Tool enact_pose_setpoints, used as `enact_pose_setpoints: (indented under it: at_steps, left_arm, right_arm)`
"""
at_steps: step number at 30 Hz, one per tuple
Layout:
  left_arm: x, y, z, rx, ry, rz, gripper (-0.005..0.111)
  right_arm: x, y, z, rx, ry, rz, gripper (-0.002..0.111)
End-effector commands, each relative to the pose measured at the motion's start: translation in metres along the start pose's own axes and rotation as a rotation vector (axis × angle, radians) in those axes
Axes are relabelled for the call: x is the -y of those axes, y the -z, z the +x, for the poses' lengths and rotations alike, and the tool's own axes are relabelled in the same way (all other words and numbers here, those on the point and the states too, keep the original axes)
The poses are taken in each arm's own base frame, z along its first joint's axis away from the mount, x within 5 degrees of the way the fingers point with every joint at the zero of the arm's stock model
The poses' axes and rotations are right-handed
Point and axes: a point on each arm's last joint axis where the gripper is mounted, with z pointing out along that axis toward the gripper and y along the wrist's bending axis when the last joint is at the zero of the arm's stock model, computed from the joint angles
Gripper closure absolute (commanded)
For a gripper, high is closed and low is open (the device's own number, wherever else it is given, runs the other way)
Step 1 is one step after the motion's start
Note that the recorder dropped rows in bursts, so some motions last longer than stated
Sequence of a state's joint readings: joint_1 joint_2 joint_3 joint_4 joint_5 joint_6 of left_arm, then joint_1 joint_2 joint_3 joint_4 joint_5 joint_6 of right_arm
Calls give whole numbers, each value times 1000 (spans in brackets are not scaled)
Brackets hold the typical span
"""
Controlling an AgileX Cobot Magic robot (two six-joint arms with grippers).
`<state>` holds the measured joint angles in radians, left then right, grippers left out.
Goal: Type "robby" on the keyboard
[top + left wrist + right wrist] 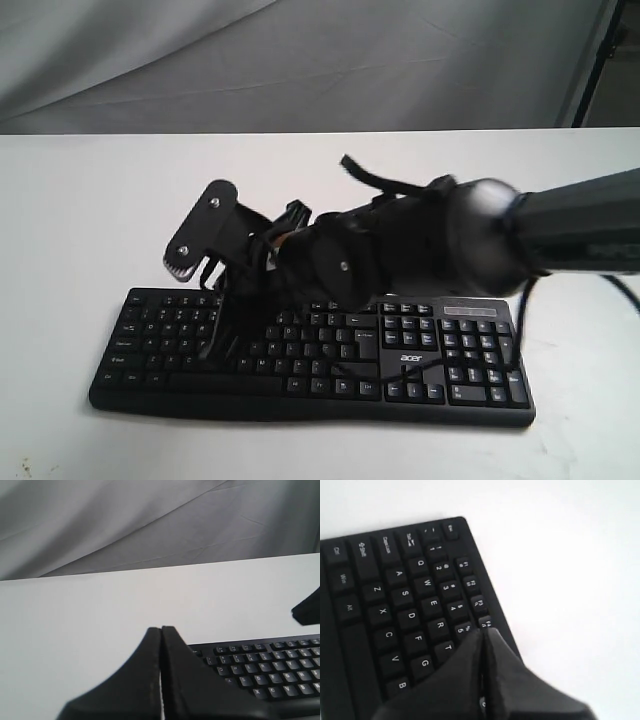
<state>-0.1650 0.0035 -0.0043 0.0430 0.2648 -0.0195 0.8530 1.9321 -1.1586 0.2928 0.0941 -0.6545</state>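
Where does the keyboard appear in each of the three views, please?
Exterior view: the keyboard lies across the lower middle.
Left wrist view: it sits in the lower right corner.
Right wrist view: it fills the left half, letter legends readable.
Shared landmark: the white table beneath it.

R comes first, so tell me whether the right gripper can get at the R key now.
Probably yes. The shut right gripper hangs over the keyboard close to the R key, with nothing between them.

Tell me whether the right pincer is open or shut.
Shut. The right pincer has its fingers meeting along a thin seam above the keyboard.
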Motion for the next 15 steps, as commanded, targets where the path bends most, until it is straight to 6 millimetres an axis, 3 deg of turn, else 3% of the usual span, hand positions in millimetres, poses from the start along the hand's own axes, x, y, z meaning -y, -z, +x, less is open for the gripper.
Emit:
enact_pose_setpoints:
  at_steps: [1, 5, 6, 8, 11, 15]
  left_arm:
    - [0, 0, 1, 7, -3, 5, 107]
    - [0, 0, 1, 7, -3, 5, 107]
    - [0, 0, 1, 7, -3, 5, 107]
    - [0, 0, 1, 7, -3, 5, 107]
    - [0, 0, 1, 7, -3, 5, 107]
    - [0, 0, 1, 7, -3, 5, 107]
  right_arm:
    - [12, 55, 3, 59, -27, 55, 108]
    - [16, 115, 26, 128, -107, 130, 108]
    - [17, 141, 45, 184, -239, 190, 108]
    - [16, 165, 70, 261, -361, 285, 108]
    - [12, 181, 87, 329, -402, 363, 108]
    - [18, 191, 85, 418, -415, 452, 108]
